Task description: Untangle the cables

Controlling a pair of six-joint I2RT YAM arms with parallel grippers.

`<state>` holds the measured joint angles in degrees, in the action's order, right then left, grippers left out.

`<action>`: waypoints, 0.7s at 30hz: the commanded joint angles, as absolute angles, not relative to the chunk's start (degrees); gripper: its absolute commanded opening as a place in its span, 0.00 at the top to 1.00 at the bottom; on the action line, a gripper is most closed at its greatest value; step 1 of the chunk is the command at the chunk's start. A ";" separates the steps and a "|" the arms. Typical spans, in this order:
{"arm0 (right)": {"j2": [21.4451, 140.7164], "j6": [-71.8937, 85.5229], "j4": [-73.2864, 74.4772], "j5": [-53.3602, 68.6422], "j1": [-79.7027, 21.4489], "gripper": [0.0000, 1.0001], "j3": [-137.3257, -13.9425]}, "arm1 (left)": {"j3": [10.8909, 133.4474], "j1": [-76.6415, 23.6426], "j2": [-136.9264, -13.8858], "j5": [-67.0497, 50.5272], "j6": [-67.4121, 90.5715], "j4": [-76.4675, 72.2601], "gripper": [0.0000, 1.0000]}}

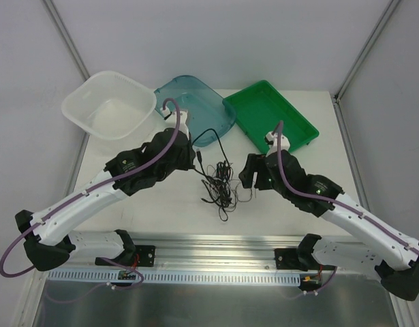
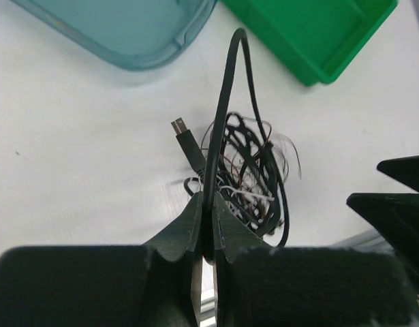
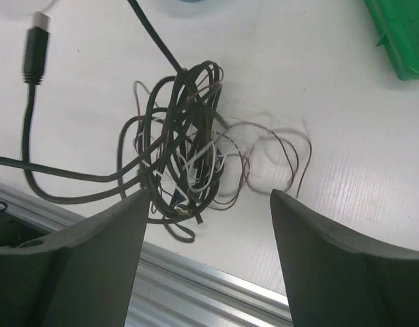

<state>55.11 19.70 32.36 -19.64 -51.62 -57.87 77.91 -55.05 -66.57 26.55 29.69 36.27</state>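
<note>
The cables (image 1: 221, 185) lie in a loose tangle of thin black and dark brown cords on the white table, between my two grippers. My left gripper (image 1: 195, 161) is shut on one thicker black cable (image 2: 226, 88). That cable arches up from between the fingers (image 2: 208, 211) and drops back into the tangle (image 2: 246, 174). A USB plug (image 2: 178, 127) sticks out of the tangle's left side. My right gripper (image 1: 247, 178) is open and empty just right of the tangle. In the right wrist view (image 3: 209, 204) its jaws stand wide apart, with the tangle (image 3: 182, 150) ahead of its left finger.
A white basin (image 1: 73, 109) stands at the back left, a teal tray (image 1: 189, 85) at the back middle and a green tray (image 1: 267, 112) at the back right. An aluminium rail (image 1: 216, 248) runs along the table's near edge.
</note>
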 commanded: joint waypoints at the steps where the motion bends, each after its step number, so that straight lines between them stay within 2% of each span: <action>1: 51.00 18.35 33.86 -16.62 -51.94 0.25 -52.49 | 74.72 -55.02 -65.83 25.06 34.88 36.65 1.00; 4: 49.66 21.79 26.39 -14.60 -51.94 0.30 -44.67 | 74.18 -55.02 -65.65 23.64 36.73 36.65 1.00; 10: 53.08 21.10 4.95 -4.93 -54.92 0.30 -33.15 | 75.32 -55.02 -65.39 23.82 37.79 36.65 1.00; 15: 58.00 19.51 -9.63 -2.99 -56.07 0.28 -29.53 | 74.80 -55.02 -63.90 24.87 39.02 36.65 1.00; 21: 65.82 18.90 -19.07 -1.49 -56.07 0.28 -29.44 | 74.44 -55.02 -63.11 25.40 40.25 36.65 1.00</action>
<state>63.35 19.86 -7.86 -3.38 -55.88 -29.19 73.76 -55.05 -64.69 24.34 38.28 37.60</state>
